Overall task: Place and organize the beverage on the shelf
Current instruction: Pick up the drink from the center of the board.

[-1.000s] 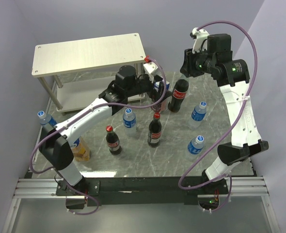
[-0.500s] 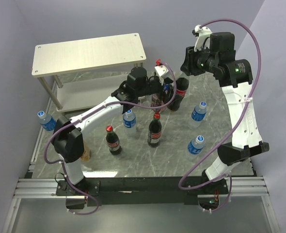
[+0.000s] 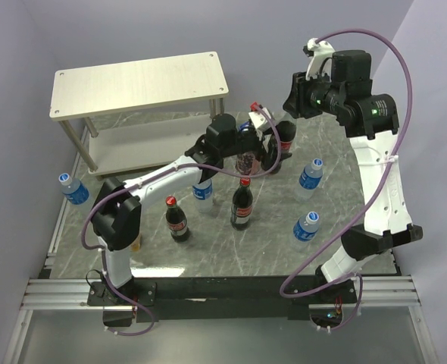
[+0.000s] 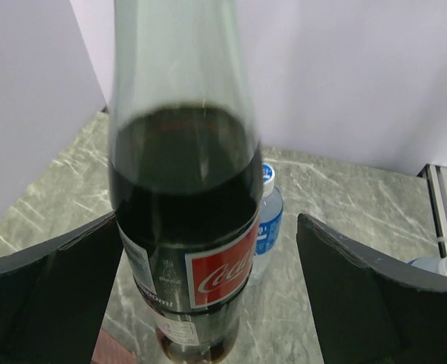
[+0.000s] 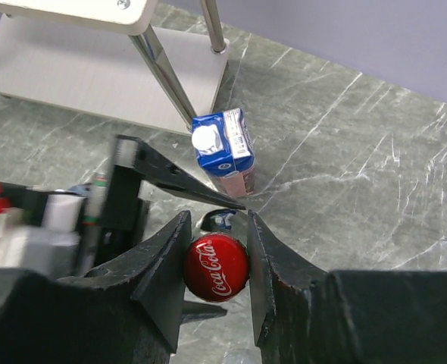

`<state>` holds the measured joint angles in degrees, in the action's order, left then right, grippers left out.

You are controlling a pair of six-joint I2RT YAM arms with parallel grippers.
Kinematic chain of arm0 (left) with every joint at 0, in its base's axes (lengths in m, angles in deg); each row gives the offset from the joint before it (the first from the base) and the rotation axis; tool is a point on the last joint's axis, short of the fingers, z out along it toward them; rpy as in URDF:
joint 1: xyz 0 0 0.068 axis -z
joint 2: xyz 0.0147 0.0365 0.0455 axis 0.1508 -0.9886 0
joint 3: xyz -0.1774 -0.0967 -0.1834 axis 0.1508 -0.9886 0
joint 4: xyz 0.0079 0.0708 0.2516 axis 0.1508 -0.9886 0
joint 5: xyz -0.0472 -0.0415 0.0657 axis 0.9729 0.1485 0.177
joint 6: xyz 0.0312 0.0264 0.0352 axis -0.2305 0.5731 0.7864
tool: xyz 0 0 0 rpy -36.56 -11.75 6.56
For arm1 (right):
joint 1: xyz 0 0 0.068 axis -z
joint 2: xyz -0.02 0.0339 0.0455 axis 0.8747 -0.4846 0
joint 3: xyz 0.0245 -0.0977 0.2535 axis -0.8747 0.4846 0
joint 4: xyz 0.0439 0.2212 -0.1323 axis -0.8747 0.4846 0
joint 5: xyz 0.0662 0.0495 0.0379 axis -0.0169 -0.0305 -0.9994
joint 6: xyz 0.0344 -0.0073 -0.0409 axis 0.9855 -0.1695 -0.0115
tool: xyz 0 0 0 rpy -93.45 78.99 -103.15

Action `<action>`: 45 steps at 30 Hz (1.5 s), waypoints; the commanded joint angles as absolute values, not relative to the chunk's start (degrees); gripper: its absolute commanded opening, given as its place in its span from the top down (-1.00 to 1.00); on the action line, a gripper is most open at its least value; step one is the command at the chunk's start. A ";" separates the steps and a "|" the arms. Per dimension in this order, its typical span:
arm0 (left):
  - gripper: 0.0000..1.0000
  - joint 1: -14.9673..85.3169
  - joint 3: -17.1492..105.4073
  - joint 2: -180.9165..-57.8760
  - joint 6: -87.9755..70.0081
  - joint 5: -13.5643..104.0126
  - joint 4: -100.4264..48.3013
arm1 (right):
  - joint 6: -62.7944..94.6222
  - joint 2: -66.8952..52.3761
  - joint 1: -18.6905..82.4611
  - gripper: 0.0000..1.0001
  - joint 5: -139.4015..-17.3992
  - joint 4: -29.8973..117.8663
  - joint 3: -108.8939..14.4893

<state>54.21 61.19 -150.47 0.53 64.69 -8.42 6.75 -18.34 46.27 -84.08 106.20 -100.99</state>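
A large cola bottle (image 3: 283, 142) hangs above the table's far middle. My right gripper (image 3: 293, 102) is above it, shut on its red cap (image 5: 216, 268). My left gripper (image 3: 271, 149) is open around the bottle's body (image 4: 185, 227); the left finger (image 4: 49, 296) is close to it and the right finger (image 4: 367, 296) stands apart. Two smaller cola bottles (image 3: 177, 220) (image 3: 242, 205) and several water bottles (image 3: 309, 174) (image 3: 304, 227) (image 3: 202, 188) (image 3: 73, 188) stand on the table. A blue-topped carton (image 5: 223, 148) stands beside the shelf (image 3: 140, 83). The yellow carton is mostly hidden by the left arm.
The shelf's lower board (image 5: 79, 76) and a silver leg (image 5: 163, 72) are close behind the carton. A water bottle (image 4: 267, 220) stands just beyond the held cola bottle. Purple walls close the table at the back and sides.
My left arm has swung right, away from the shelf, and its open gripper has come around the large cola bottle. My right gripper has stayed on the cap.
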 commanded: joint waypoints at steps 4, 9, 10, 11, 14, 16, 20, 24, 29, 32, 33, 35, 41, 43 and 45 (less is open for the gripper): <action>-0.99 55.26 59.50 -152.00 1.10 64.65 -1.72 | 9.01 -11.08 47.65 1.00 -88.42 94.45 -105.95; -0.99 56.40 60.20 -153.15 1.19 64.12 -0.22 | 9.01 -10.47 48.09 1.00 -89.04 94.28 -105.08; -0.99 56.49 60.20 -153.32 1.28 63.95 0.48 | 9.01 -10.38 48.27 1.00 -89.30 94.19 -104.99; -0.99 56.66 60.29 -153.50 1.28 63.51 0.83 | 9.01 -10.20 48.44 1.00 -89.39 94.10 -104.90; -0.99 57.19 60.38 -153.68 1.63 63.07 1.71 | 9.01 -10.03 48.80 1.00 -89.92 94.02 -104.72; -0.92 57.45 60.29 -154.03 1.98 62.63 2.15 | 10.41 -10.03 49.15 1.00 -90.09 93.93 -104.46; -0.81 58.07 59.85 -153.85 1.98 61.14 3.21 | 10.85 -9.85 49.76 1.00 -91.32 93.75 -104.02; -0.61 58.42 60.20 -154.12 4.79 59.64 2.34 | 11.03 -9.76 50.20 1.00 -91.76 93.75 -104.11; 0.99 58.51 60.82 -154.29 5.06 59.03 1.98 | 11.21 -9.59 51.08 1.00 -92.29 93.49 -103.84; 0.99 58.68 58.71 -152.80 4.53 58.67 5.75 | 11.21 -9.24 51.34 1.00 -92.29 93.23 -102.88; 0.99 58.69 58.27 -152.45 4.27 58.58 6.54 | 11.30 -9.06 51.69 1.00 -92.38 93.22 -102.70; 0.99 58.69 58.00 -151.40 4.00 58.67 7.69 | 11.12 -9.06 51.78 1.00 -92.73 93.22 -102.53; 0.99 58.68 59.49 -149.55 3.04 59.11 7.52 | 11.56 -7.48 52.31 0.68 -94.75 92.17 -100.59; 0.99 58.69 59.94 -149.11 0.67 59.72 7.69 | 11.47 -6.60 52.31 0.47 -95.10 91.82 -100.07; 0.99 58.69 59.68 -148.58 0.22 59.73 8.75 | 11.30 -5.99 52.31 0.13 -95.54 91.64 -99.80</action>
<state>58.54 58.39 -153.68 2.39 59.16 3.43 9.31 -11.98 51.82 -91.97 104.60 -97.98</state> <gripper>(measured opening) 0.701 0.415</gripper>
